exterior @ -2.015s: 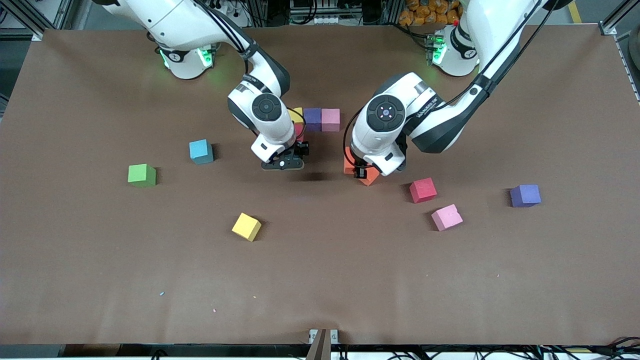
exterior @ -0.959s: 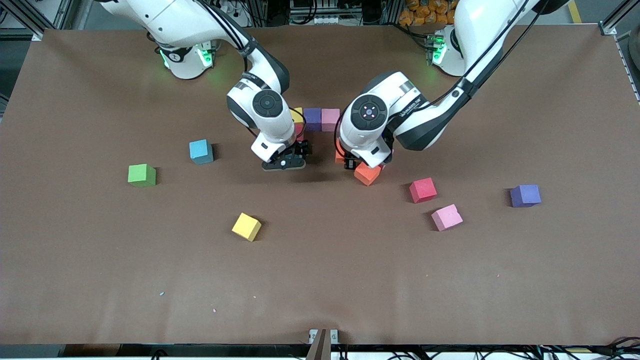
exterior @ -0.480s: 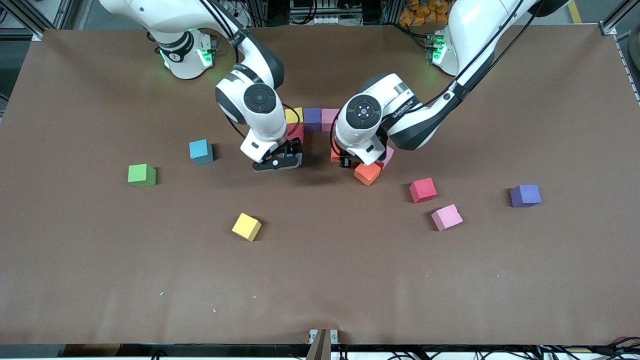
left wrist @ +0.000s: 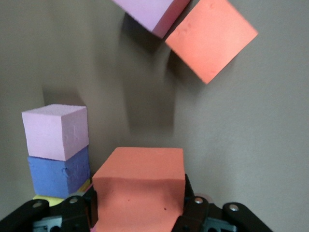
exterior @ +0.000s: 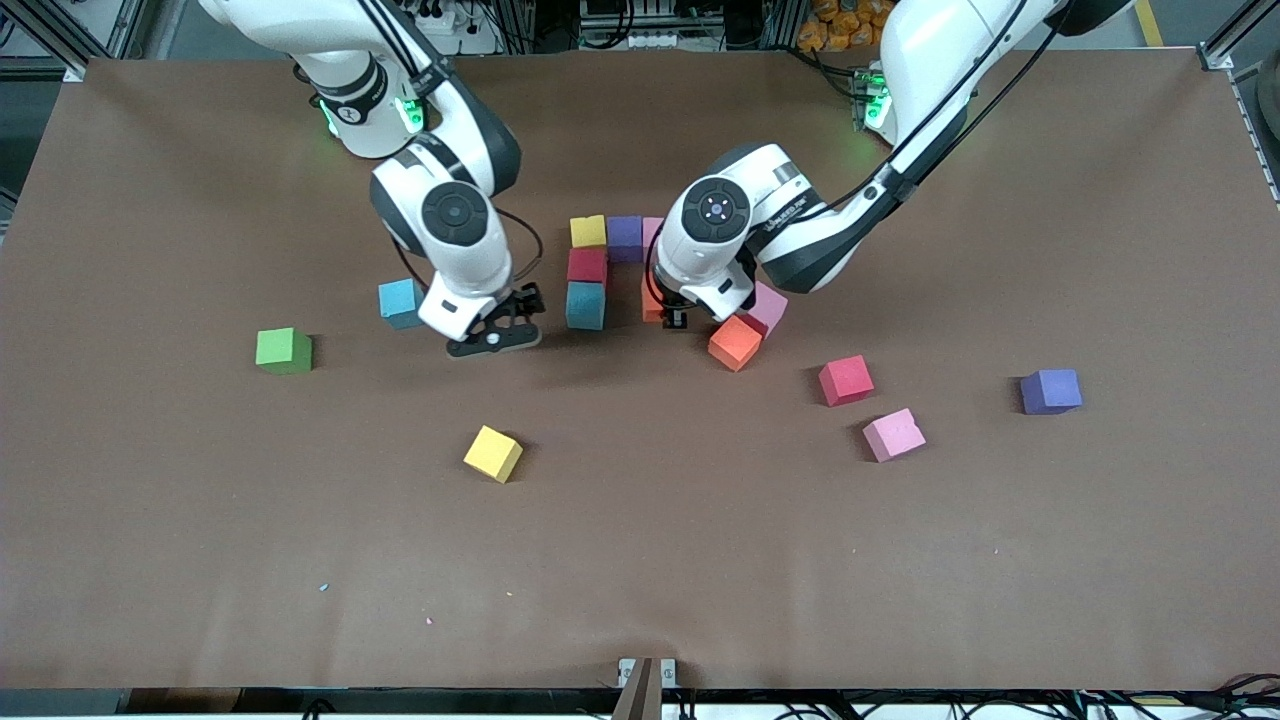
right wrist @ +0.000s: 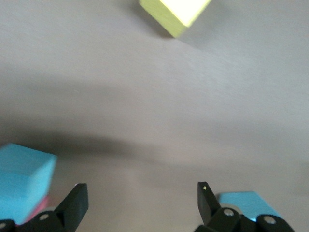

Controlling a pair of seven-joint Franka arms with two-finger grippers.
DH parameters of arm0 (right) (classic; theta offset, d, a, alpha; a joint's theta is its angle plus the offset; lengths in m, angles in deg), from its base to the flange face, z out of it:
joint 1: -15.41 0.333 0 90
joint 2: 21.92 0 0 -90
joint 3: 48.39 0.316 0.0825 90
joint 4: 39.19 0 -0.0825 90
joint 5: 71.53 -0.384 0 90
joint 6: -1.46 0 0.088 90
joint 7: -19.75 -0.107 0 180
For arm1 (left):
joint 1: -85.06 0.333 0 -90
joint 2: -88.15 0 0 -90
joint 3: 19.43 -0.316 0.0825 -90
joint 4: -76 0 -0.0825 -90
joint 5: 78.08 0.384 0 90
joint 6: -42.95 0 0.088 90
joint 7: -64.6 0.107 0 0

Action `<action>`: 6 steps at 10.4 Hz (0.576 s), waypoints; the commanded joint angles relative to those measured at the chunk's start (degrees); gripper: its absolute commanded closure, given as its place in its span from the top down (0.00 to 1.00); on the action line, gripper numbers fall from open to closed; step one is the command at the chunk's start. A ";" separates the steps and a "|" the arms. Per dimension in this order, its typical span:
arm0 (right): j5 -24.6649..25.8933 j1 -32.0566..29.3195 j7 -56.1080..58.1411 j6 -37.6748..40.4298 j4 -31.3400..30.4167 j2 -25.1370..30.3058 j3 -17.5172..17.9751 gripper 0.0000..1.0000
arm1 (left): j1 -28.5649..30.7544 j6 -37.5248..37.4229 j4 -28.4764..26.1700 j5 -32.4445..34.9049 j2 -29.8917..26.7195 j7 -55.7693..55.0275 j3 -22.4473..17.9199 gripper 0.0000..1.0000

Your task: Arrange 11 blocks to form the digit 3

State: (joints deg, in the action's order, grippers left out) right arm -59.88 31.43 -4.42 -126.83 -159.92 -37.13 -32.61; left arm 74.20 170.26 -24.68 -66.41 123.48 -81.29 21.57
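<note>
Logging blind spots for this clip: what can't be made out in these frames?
- Front view: the left gripper and its held orange block sit mostly under the wrist.
- Front view: the row's pink block is partly covered by that arm.
- Right wrist view: the yellow block is cut off by the edge and blurred.

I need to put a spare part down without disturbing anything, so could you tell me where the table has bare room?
The wide strip between the loose yellow block and the front camera's table edge is bare. It is crowded around the started digit, where the left end effector holds an orange block and the open right end effector hovers.
</note>
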 commanded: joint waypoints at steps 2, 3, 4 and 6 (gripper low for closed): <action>-1.62 -0.20 8.94 -4.68 -11.00 8.00 -7.14 1.00 | -2.14 3.20 0.13 5.45 2.63 -5.97 -0.57 0.00; -2.41 -0.20 12.35 -4.78 -12.49 8.44 -9.78 1.00 | -2.75 3.99 0.22 7.55 3.51 -7.72 -0.66 0.00; -4.51 -0.20 16.30 -4.86 -14.77 9.66 -12.76 1.00 | -3.11 4.52 0.39 9.84 4.30 -9.48 -0.66 0.00; -9.43 -0.55 21.16 -5.21 -18.29 10.55 -15.77 1.00 | -4.25 6.28 0.39 12.57 5.45 -12.21 -0.92 0.00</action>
State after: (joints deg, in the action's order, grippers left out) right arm -65.85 31.08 13.43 -130.85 -173.69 -29.74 -46.94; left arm 71.17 175.16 -24.71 -56.57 128.18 -90.70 21.22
